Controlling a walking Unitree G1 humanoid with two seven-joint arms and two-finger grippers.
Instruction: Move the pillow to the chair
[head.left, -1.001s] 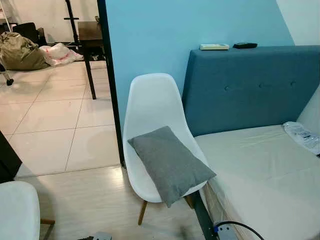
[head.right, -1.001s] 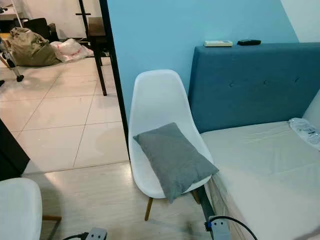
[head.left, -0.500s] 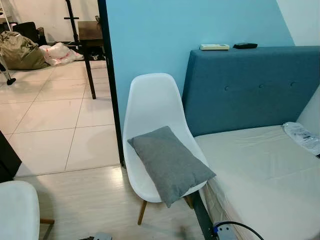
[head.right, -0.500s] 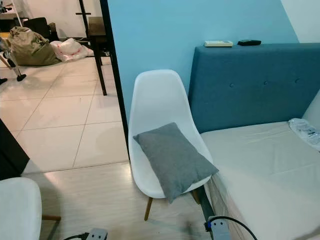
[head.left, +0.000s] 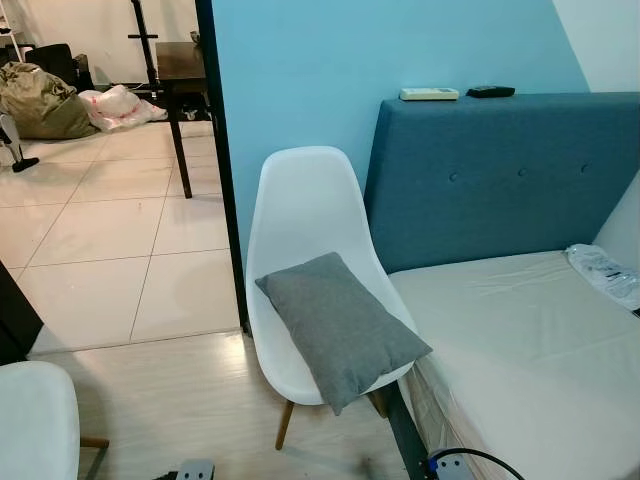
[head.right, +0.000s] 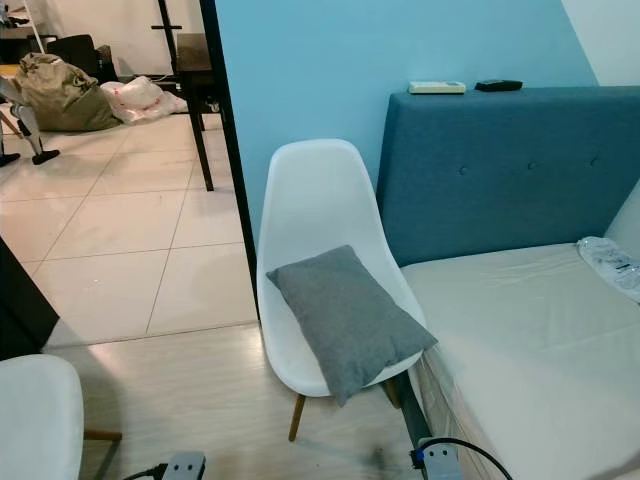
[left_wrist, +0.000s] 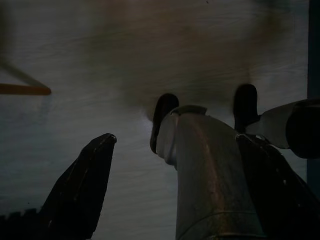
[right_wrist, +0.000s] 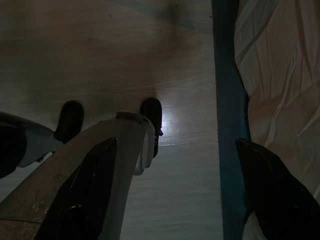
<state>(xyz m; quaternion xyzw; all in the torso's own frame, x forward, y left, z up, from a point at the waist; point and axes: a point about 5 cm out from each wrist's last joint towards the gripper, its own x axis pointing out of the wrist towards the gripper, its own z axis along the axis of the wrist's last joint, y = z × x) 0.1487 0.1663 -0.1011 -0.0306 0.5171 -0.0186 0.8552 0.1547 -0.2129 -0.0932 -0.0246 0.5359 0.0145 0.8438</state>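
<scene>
Pillow (head.left: 340, 325) lying on white chair (head.left: 300, 215), bed (head.left: 520, 340) just beside, both end effectors hanging spread wide, empty

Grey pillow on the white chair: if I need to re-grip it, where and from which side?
Take the grey pillow by its front corner, which overhangs the white chair seat edge, coming from the front. That corner is free above and below.

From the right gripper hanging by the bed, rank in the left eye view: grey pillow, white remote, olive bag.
1. Grey fabric pillow, on the white plastic chair, nearest the right gripper.
2. Flat white remote, atop the blue padded headboard.
3. Olive-green bag, far room, left.
</scene>
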